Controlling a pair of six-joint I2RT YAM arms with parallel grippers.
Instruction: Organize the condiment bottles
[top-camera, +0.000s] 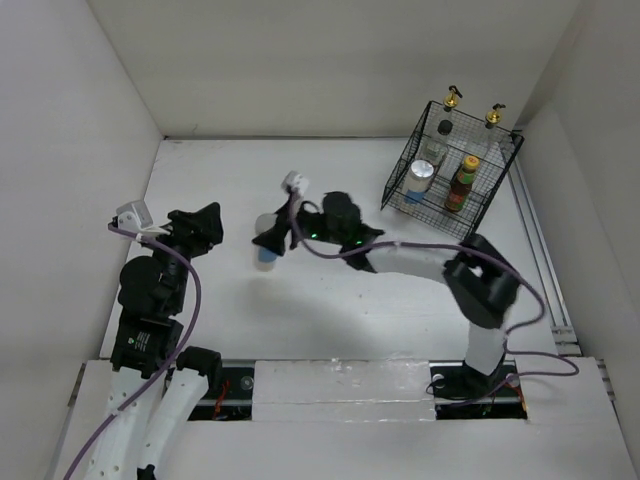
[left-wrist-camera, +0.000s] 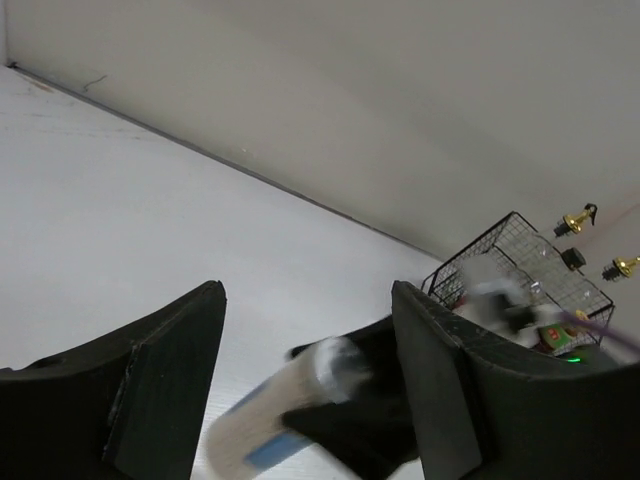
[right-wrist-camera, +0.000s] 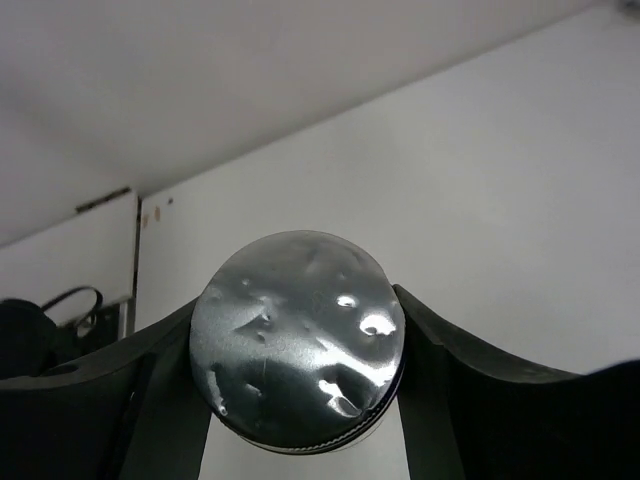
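My right gripper (top-camera: 273, 237) reaches left across the table and is shut on a white, blue-labelled bottle (top-camera: 265, 247), which it holds about upright. In the right wrist view its silver lid (right-wrist-camera: 297, 340) fills the gap between the fingers (right-wrist-camera: 450, 370). The left wrist view shows this bottle (left-wrist-camera: 270, 415) blurred. My left gripper (top-camera: 208, 224) is open and empty, just left of the bottle. A black wire basket (top-camera: 498, 180) at the back right holds the other bottles. These are two tall clear ones with gold pourers (top-camera: 452, 99) (top-camera: 492, 114), a black-capped one (top-camera: 444, 128), a small reddish one (top-camera: 461, 186) and a silver-lidded white one (top-camera: 420, 177).
White walls enclose the table on the left, back and right. The basket also shows at the right of the left wrist view (left-wrist-camera: 515, 262). A metal rail (top-camera: 543, 265) runs along the table's right side. Cables trail from both arms.
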